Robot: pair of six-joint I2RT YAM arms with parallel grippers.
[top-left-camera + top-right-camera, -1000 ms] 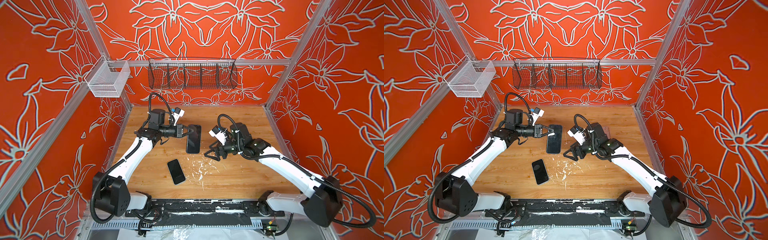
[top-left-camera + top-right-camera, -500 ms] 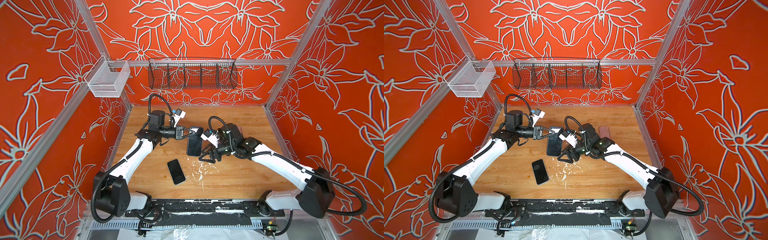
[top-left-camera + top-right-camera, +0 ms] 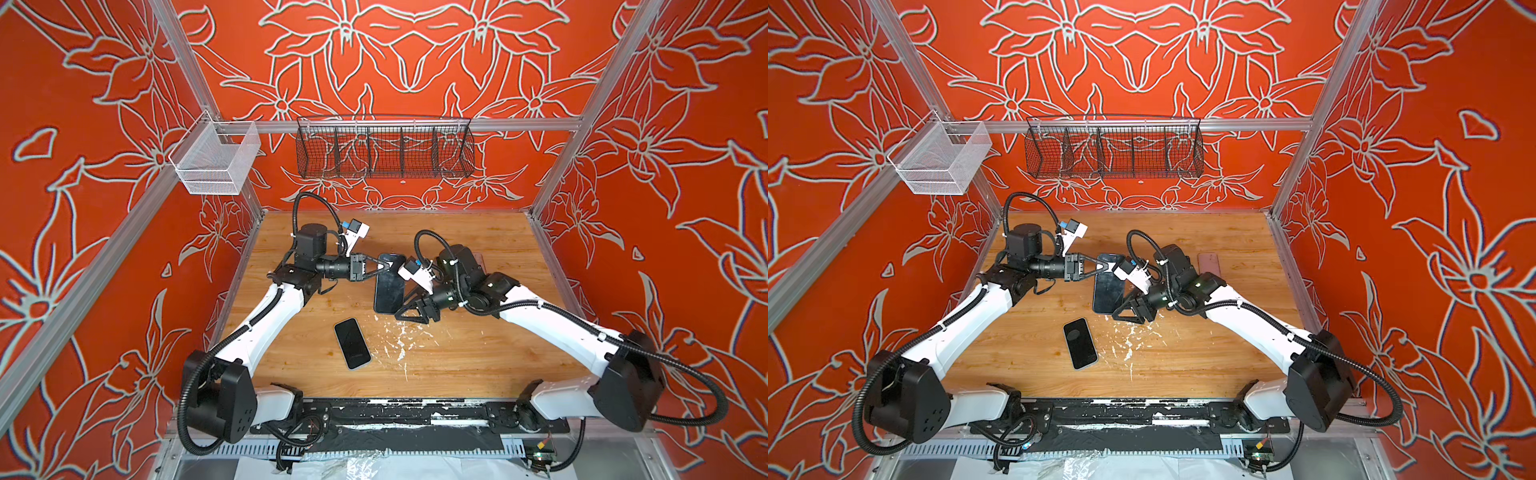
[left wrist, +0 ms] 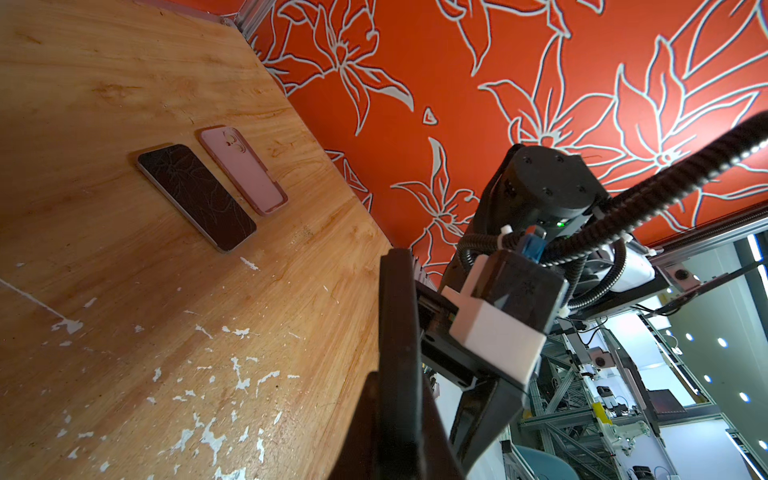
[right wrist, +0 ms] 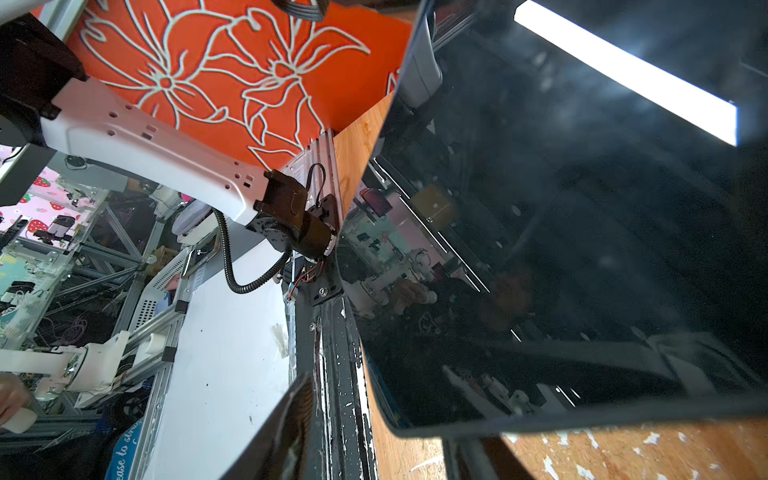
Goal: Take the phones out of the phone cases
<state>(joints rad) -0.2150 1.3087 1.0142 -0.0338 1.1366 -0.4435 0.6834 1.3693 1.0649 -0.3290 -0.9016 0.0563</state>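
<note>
- In both top views the left arm (image 3: pixel 266 316) (image 3: pixel 963 316) reaches over the counter (image 3: pixel 457 365) (image 3: pixel 1204 365). The left jaws are clenched on the far end of the phone (image 3: pixel 390 286) (image 3: pixel 1108 291).
- The phone sits screen-up over the middle of the counter. I cannot tell whether its near end touches the wood.
- The right arm (image 3: pixel 552 328) (image 3: pixel 1258 328) comes in from the other side. The right jaws are at the phone's near right corner.
- A second phone (image 3: pixel 352 343) (image 3: pixel 1080 343) lies flat nearer the front, apart from the held one and just beside white flecks (image 3: pixel 395 338) (image 3: pixel 1129 345).
- In a top view a pink case (image 3: pixel 1208 262) shows beyond the right arm.
- Left wrist view: the pink case (image 4: pixel 243 170) lies empty on the counter, side by side with a third phone (image 4: pixel 195 197).
- In this view the left jaws are pressed together, and a dark edge (image 4: pixel 397 311) rises from them. I cannot tell whether it is finger or phone.
- Right wrist view: the phone (image 5: pixel 582 208) fills much of the frame, glossy and dark, seated in its dark case (image 5: pixel 582 419).
- The right jaws are released. One finger (image 5: pixel 286 432) stands clear of the phone's corner, with a gap between them.
</note>
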